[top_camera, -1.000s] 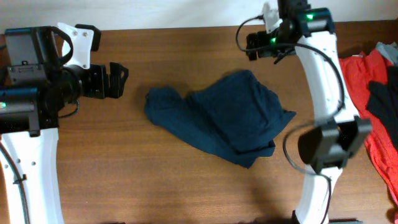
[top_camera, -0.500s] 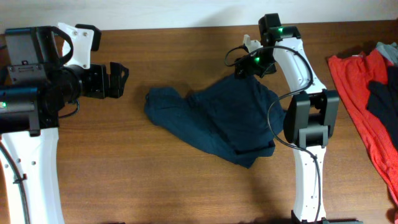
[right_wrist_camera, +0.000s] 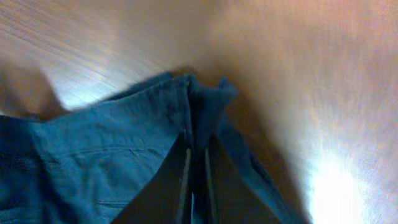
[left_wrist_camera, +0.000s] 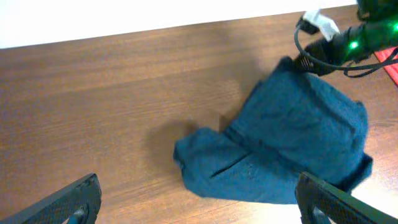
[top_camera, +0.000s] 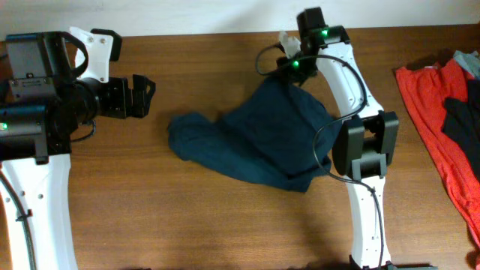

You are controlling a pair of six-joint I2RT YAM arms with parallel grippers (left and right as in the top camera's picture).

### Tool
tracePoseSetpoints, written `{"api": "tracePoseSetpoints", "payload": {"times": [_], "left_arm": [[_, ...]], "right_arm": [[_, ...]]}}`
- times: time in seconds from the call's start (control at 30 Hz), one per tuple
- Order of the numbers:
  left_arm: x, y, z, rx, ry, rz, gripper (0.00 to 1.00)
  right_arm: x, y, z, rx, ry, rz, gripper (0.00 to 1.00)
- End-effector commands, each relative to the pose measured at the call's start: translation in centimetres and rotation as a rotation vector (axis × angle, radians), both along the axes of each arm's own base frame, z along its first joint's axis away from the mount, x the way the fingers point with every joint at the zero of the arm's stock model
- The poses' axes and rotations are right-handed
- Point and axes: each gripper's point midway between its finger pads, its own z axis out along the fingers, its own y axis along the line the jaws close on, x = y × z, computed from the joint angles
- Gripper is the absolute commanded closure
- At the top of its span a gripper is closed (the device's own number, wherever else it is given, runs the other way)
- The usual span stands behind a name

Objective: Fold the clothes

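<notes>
A crumpled dark blue garment (top_camera: 255, 142) lies on the middle of the wooden table (top_camera: 225, 217). My right gripper (top_camera: 285, 75) is at its far edge, and the wrist view shows the jaws (right_wrist_camera: 196, 177) shut on a pinched fold of the blue cloth (right_wrist_camera: 106, 162). That corner is pulled up toward the back of the table. My left gripper (top_camera: 146, 96) hovers to the left of the garment, open and holding nothing. In the left wrist view its wide-apart fingers (left_wrist_camera: 78, 199) frame the table, with the garment (left_wrist_camera: 292, 143) ahead and to the right.
A pile of red clothes (top_camera: 431, 112) with a dark piece (top_camera: 461, 120) on top lies at the table's right edge. The table's back edge meets a white wall (top_camera: 187, 15). The right arm's elbow is beside the garment's right side.
The right arm has swung left and down onto the garment's far edge and shut on it. The garment has been dragged slightly left. The left arm has not moved.
</notes>
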Motion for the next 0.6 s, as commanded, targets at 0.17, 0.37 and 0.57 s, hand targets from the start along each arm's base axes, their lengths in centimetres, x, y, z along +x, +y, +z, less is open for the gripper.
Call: {"api": "tracePoseSetpoints", "payload": {"times": [0.17,0.37,0.57], "left_arm": [[-0.2,-0.3,0.9,0.005,-0.034,-0.022,0.01],[0.0,1.1,0.5,0.066,-0.023,0.037,0.01],[-0.1,1.3,-1.1,0.095,0.034,0.019,0.01]], "right_arm": [[1.9,10.7,16.5,0.211,-0.496,0.240,0.96],[3.3,14.2,14.8,0.185,-0.574,0.255,0.96],[3.6,13.6,15.5,0.175,-0.580,0.208,0.73]]}}
